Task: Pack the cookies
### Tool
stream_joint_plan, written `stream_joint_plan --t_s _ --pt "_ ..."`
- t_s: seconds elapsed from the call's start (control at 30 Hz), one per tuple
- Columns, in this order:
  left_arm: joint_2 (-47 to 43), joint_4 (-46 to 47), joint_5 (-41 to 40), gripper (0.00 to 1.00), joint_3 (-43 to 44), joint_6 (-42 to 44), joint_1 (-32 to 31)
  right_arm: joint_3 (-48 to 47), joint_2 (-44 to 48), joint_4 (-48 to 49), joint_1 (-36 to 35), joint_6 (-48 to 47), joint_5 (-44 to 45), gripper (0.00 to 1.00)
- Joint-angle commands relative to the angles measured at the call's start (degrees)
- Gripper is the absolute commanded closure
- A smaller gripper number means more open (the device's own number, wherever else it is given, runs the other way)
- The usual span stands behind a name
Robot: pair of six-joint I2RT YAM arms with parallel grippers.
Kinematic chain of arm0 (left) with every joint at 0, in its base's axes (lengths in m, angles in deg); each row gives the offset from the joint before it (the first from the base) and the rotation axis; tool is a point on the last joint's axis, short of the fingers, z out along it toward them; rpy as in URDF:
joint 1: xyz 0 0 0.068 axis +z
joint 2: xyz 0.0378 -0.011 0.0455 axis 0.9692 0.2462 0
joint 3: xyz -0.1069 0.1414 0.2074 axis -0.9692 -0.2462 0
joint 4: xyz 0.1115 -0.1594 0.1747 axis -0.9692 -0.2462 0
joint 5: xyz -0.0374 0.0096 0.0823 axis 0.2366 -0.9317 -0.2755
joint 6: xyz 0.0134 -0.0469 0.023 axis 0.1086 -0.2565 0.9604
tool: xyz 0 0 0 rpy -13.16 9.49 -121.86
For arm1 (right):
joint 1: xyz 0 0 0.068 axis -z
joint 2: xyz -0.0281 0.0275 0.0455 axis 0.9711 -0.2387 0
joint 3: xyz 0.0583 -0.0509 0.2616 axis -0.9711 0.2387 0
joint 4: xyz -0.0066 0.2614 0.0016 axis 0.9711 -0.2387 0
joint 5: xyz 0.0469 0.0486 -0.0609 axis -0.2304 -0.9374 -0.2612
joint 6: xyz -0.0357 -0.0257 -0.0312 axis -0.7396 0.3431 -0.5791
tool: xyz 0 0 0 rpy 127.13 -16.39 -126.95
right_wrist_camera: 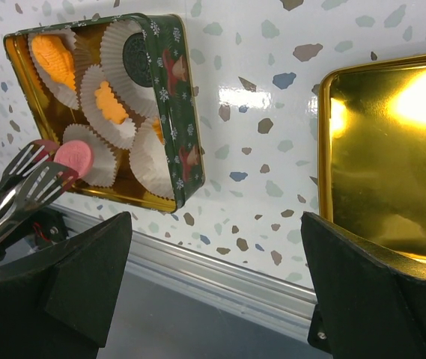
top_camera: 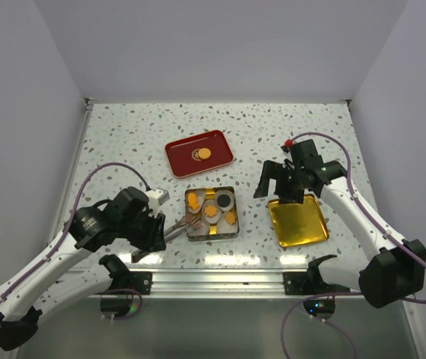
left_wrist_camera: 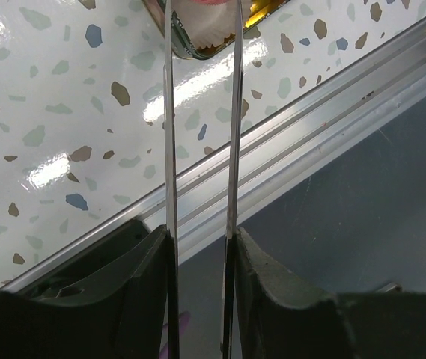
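An open green tin [top_camera: 188,221] near the front edge holds white paper cups with cookies: orange ones [top_camera: 211,213], a dark one [top_camera: 223,200]. In the right wrist view they show as orange [right_wrist_camera: 52,54], orange flower [right_wrist_camera: 109,102], dark [right_wrist_camera: 136,51] and pink [right_wrist_camera: 74,157]. My left gripper [top_camera: 151,238] is partly open around metal tongs [top_camera: 179,228], their two arms [left_wrist_camera: 168,149] between its fingers. The tong tips [right_wrist_camera: 48,173] reach over the tin's left edge, against the pink cookie in its cup. One more orange cookie [top_camera: 204,154] lies on the red tray [top_camera: 179,164]. My right gripper [top_camera: 278,191] hangs open over the tin's gold lid [top_camera: 297,221].
The gold lid [right_wrist_camera: 392,149] lies inside up, right of the tin wall [right_wrist_camera: 186,112]. An aluminium rail [top_camera: 213,280] runs along the table's front edge. White walls close in the left, back and right sides.
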Motion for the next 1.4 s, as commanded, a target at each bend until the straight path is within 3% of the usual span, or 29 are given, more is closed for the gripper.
stream_joint_plan --t_s 0.0,0.83,1.03,1.23,1.37 --pt "-0.6 2.0 1.1 0.59 1.1 -0.8 -0.2 -0.1 1.1 1.0 0.1 0.1 0.5 0.01" --pt "3.3 1.5 0.7 0.5 10.8 0.6 -0.2 1.1 3.3 -0.1 0.1 -1.3 2.0 0.01" --pt "4.4 0.9 -3.6 0.55 13.7 0.3 -0.2 0.8 3.6 -0.8 0.2 -2.2 2.9 0.01" --pt "5.9 -2.0 -15.8 0.58 18.5 -4.1 -0.2 0.7 3.7 -1.2 0.1 -2.8 3.1 0.01" --pt "6.4 1.2 -10.4 0.57 17.0 -3.5 -0.3 0.7 3.9 -1.3 0.2 -3.0 2.2 0.01"
